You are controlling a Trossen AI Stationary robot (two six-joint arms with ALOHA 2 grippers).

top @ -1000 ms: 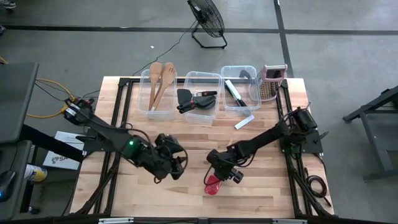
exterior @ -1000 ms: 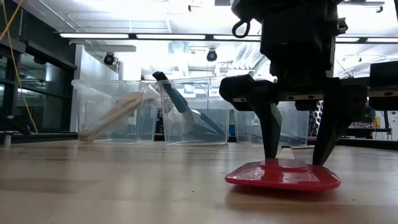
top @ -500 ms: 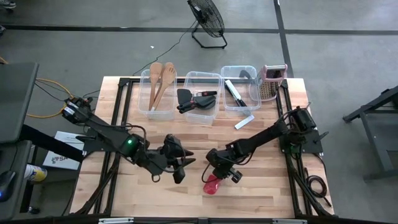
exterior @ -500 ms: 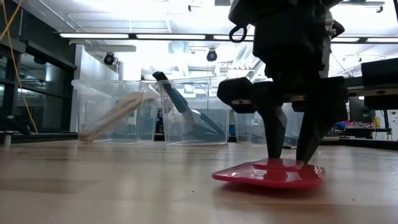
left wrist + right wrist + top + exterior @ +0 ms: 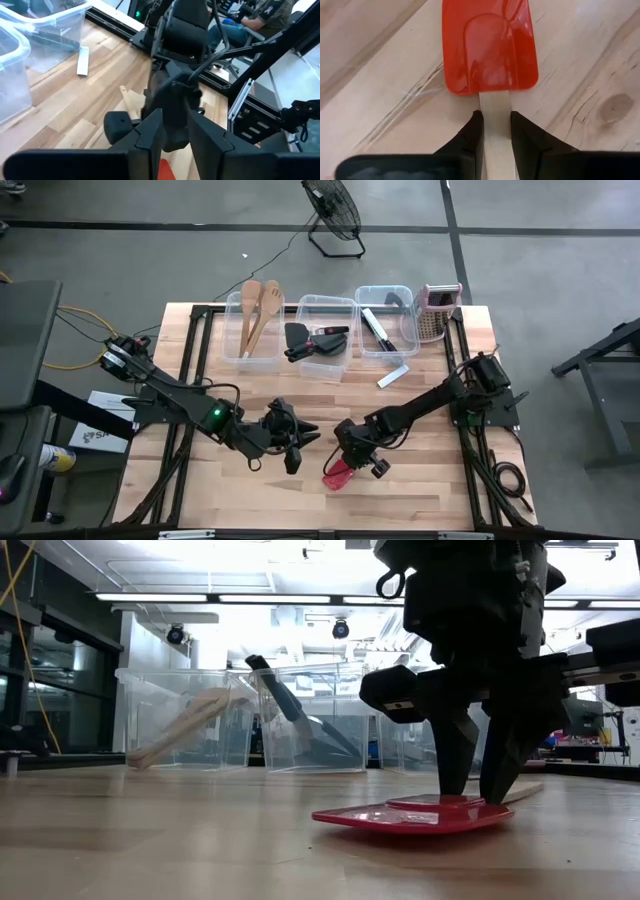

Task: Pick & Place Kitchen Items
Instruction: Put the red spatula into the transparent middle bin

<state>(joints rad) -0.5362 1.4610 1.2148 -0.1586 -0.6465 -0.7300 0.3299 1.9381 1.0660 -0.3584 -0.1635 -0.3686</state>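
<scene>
A red-headed spatula [image 5: 337, 474] with a pale wooden handle lies on the wooden table in front of centre. Its head [image 5: 410, 815] rests on the tabletop. My right gripper [image 5: 346, 463] stands over it, pointing steeply down, shut on the handle. My left gripper [image 5: 293, 448] hangs in the air just left of the spatula, pointing toward my right arm. Its fingers [image 5: 152, 132] are open by a narrow gap and have nothing between them. My right gripper pinches the spatula's wooden handle [image 5: 495, 107] between its two fingers [image 5: 476, 131], just behind the red head. The fingers come from above, slanting down, and lie across the handle. The red head [image 5: 490, 45] lies on the table.
Three clear bins stand in a row at the far edge: wooden spoons [image 5: 254, 320] in the left, black turners [image 5: 318, 340] in the middle, knives [image 5: 380, 328] in the right. A metal grater [image 5: 437, 310] stands beside them. A pale flat strip [image 5: 392, 375] lies before the right bin.
My right gripper has shut on the spatula's handle: in the low view its fingers stood wide apart and are now close together. The red head has slid a little toward the table's left. My left gripper has moved right toward the spatula and tipped up nearer to level.
</scene>
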